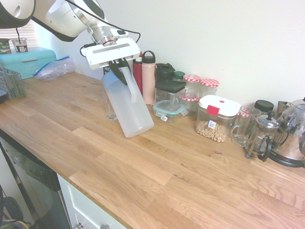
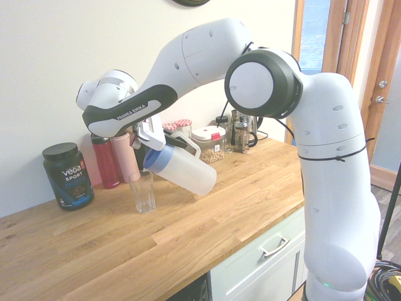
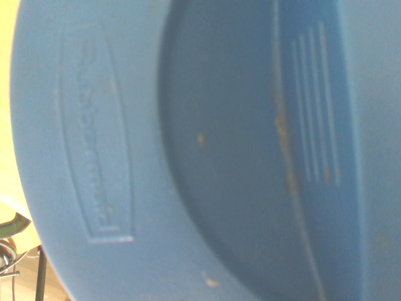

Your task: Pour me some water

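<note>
Filling my wrist view from edge to edge is the blue lid point(image 3: 207, 150) of the pitcher point(image 1: 127, 107), so close that raised lettering and a row of vent slits show on it. My claw point(image 1: 119, 66) has the pitcher by its side handle near the top, but the fingers are hidden behind the flange and the handle, so I cannot tell from the pictures how tightly they close. The pitcher hangs tilted above the counter point(image 1: 157, 171), with its lid end higher than its base; in the second exterior view the lid end is just over the rim of the glass point(image 2: 143, 191), which stands upright on the wood. The water itself I cannot see through the frosted wall, and no stream is visible. I judge the pitcher to be stiff but smooth plastic, light when nearly empty, heavier and ready to swing if much water shifts toward the spout. The handle is the right place to hold it, because the round body would slip. The glass is fragile and light, so a touch from the lid could tip it.
</note>
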